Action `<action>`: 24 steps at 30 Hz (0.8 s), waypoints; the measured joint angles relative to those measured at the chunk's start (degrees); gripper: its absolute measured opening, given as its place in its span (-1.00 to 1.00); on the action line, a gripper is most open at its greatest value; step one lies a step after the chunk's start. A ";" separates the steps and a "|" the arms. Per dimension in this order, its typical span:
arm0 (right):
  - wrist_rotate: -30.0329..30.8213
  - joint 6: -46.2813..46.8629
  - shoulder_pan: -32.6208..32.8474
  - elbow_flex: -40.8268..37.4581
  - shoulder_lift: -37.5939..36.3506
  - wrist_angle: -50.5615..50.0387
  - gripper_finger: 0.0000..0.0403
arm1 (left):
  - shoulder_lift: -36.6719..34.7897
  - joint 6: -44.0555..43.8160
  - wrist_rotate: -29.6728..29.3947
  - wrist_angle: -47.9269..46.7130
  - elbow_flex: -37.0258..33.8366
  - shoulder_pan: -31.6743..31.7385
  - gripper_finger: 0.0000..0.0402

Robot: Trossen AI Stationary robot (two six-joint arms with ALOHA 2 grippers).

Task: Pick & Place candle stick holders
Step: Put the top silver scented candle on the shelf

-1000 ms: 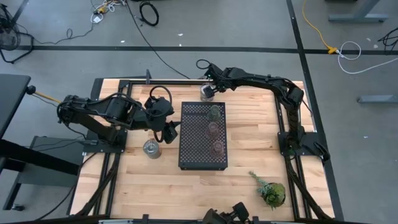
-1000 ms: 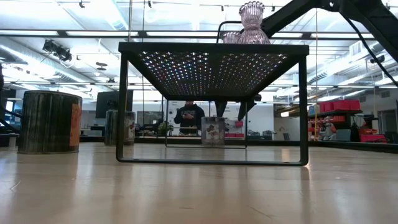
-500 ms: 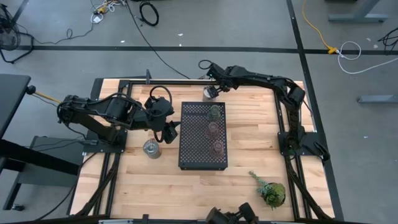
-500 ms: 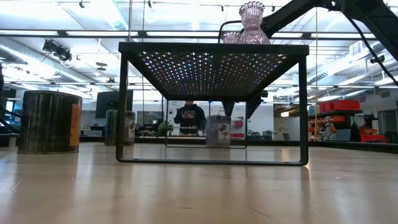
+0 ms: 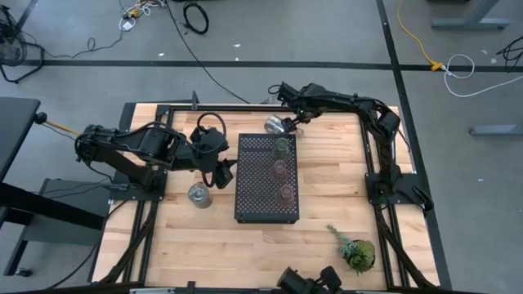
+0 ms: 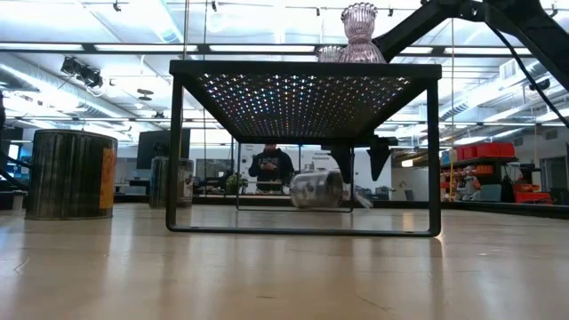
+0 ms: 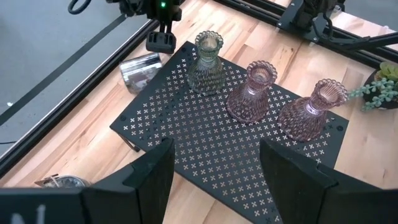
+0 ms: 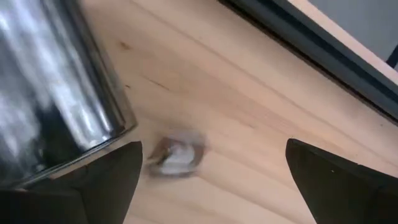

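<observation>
Silver holder [image 5: 274, 125]: on its side, 12 o'clock of tray [image 5: 255, 196], ungrasped.
R hand [image 5: 292, 121]: open, empty, beside it.
L hand [image 5: 225, 174]: open, empty, 9 o'clock, waiting.

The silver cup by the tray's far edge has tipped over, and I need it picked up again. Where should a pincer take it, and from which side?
Grip the silver cup across its round wall near mid-length, coming down from above. It lies on its side on the table beside the tray, so the rim faces sideways and the curved flanks are the only opposed surfaces offered. The right pincer, open just beside it, seems best placed.
</observation>
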 joint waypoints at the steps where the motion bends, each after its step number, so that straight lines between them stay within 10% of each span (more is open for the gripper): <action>1: 0.12 -0.06 0.03 0.01 0.00 -0.07 0.96 | 0.00 0.09 -0.01 0.02 0.00 0.00 0.19; 12: 2.26 -2.54 -1.51 0.12 -0.53 0.84 0.97 | 0.00 0.02 -0.02 0.07 0.00 0.00 0.19; 24: -19.16 -7.20 -2.27 0.30 -10.36 15.89 0.97 | 0.00 0.04 -0.88 0.80 0.00 0.02 0.19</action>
